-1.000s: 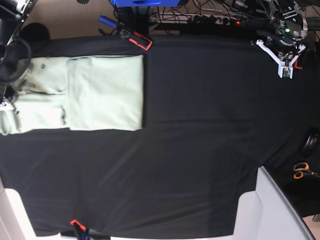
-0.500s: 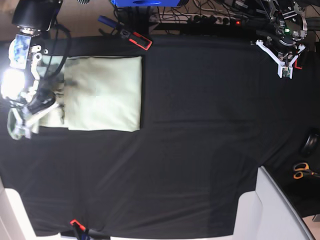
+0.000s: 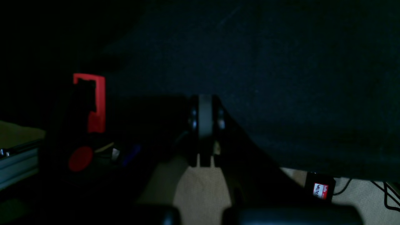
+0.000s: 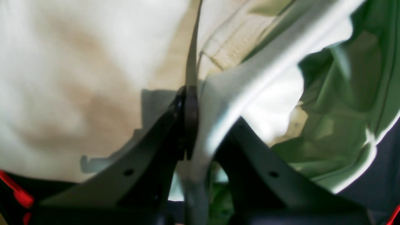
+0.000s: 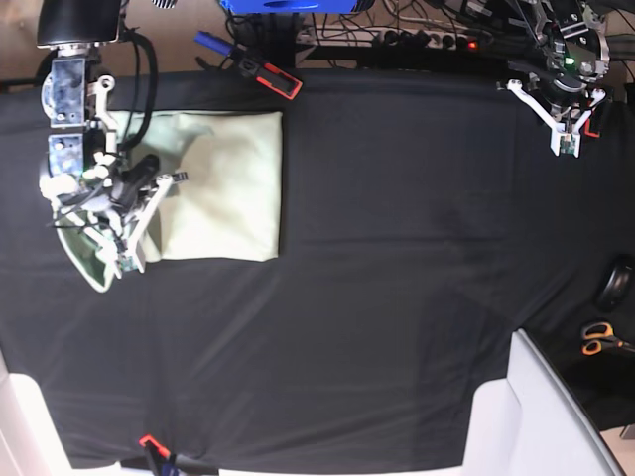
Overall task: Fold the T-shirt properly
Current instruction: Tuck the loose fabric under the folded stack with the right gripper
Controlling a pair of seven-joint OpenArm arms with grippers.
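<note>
the t-shirt (image 5: 223,183) is lying on the black-covered surface (image 5: 397,297), close to the red clamp (image 5: 279,79) at the surface's edge. its half nearer the clamp is sitting flat in a folded rectangle. the right tool (image 5: 127,260) is pinching the shirt's far edge, jaws clenched on a fold of pale green cloth (image 4: 218,103). the left tool (image 5: 567,146) is hanging well apart from the shirt, jaws pressed together on nothing, over bare black cover.

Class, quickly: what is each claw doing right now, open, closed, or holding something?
Left claw: closed, holding nothing, parked over the black cloth.
Right claw: closed on a fold of the T-shirt.
</note>
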